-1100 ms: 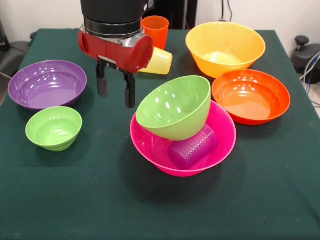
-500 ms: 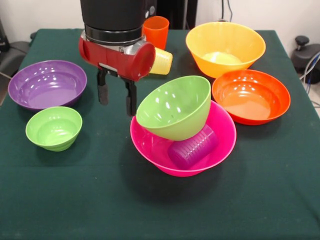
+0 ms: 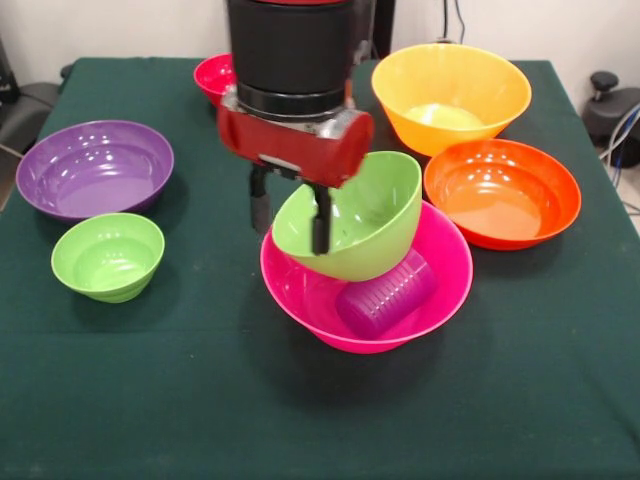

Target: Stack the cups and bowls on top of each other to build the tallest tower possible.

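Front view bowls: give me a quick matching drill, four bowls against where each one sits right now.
Things:
1. medium green bowl
2. small green bowl
3. small red bowl
4. orange-red bowl

Places:
A. at the table's far edge, partly hidden by the arm
B. tilted inside the pink bowl, over the purple cup
C. right of the pink bowl
D. in front of the purple bowl

Pairs: 1-B, 2-D, 3-A, 4-C

Looks like a robotics lab. Bare white wall [image 3: 90, 25] and dangling black cables [image 3: 458, 18] well behind the fingers [image 3: 320, 225]; dark green cloth-covered table [image 3: 150, 400] beneath them, black rig hardware [image 3: 612, 105] off its edge.
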Action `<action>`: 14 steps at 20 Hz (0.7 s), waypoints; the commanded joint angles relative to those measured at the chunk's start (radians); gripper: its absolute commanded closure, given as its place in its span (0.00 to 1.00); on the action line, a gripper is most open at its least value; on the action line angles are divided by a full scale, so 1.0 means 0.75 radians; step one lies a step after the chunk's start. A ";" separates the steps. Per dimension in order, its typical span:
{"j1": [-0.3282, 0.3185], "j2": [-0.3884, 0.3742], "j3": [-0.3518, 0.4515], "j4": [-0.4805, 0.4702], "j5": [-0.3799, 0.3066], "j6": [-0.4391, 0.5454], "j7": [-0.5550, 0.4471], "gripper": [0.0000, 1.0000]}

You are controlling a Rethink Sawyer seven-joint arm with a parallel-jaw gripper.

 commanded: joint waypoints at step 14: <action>0.081 -0.019 0.010 0.005 0.005 0.242 -0.043 0.00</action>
